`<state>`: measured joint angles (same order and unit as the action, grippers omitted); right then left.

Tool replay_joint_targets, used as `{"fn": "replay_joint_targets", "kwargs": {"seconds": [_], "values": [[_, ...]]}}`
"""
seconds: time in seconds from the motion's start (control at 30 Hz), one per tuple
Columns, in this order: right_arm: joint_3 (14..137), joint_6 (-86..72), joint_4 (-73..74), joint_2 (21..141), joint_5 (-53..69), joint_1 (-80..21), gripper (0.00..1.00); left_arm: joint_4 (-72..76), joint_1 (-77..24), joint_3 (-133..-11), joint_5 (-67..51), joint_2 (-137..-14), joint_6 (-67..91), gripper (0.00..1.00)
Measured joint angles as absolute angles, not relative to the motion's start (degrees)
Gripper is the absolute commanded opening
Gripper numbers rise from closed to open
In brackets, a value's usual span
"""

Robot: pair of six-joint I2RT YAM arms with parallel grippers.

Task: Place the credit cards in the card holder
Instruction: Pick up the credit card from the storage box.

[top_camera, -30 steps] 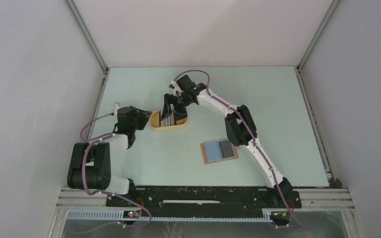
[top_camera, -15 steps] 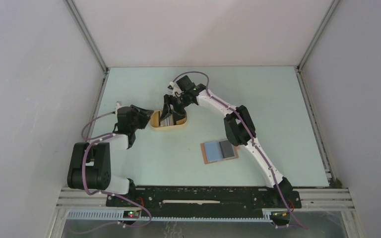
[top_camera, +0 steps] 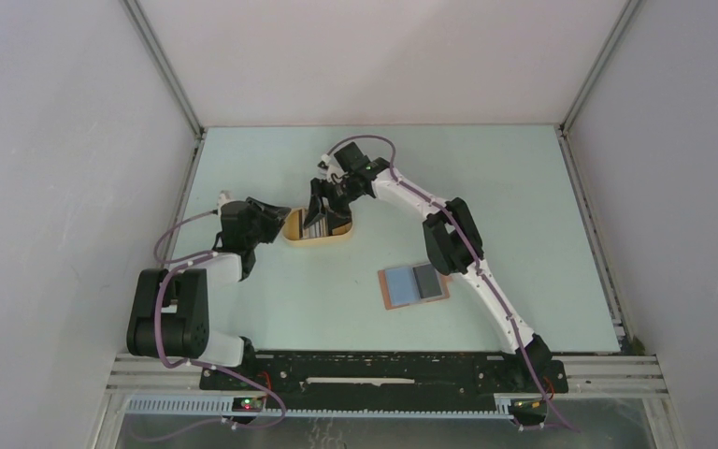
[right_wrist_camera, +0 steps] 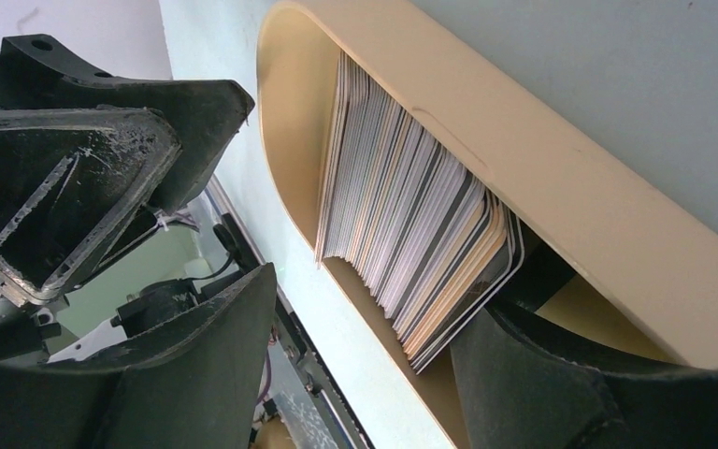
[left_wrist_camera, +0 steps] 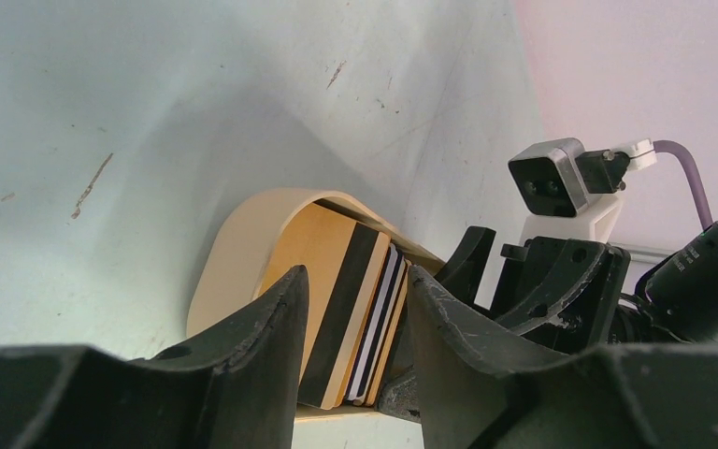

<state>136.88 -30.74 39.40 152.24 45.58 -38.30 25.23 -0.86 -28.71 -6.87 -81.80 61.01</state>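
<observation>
Moved: right hand [top_camera: 324, 210] has stayed put over the tray [top_camera: 319, 239].
Card holder [top_camera: 414, 284]: one, lying open right of centre, bare counter [top_camera: 514, 187] all round.
Left hand [top_camera: 278, 221]: released, fingers apart at the tray's left end.
Tray: one, yellow oval.
Credit cards [right_wrist_camera: 411, 234]: one stack on edge inside the tray, count unclear.
Right hand: released, fingers wide, one inside the tray wall, one outside.

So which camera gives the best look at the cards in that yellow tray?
The right wrist view: the cards fill it, standing on edge in the tray. The left wrist view shows a few faces; the overhead view only a tiny striped patch.
</observation>
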Motion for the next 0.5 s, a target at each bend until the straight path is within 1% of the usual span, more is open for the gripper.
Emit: {"fn": "replay_joint_targets", "kwargs": {"seconds": [0.5], "values": [[134.52, -29.91, 39.62, 150.52, 45.54, -37.10, 0.73, 25.45, -0.82, -28.71, -7.75, -81.89, 60.99, 0.48]]}}
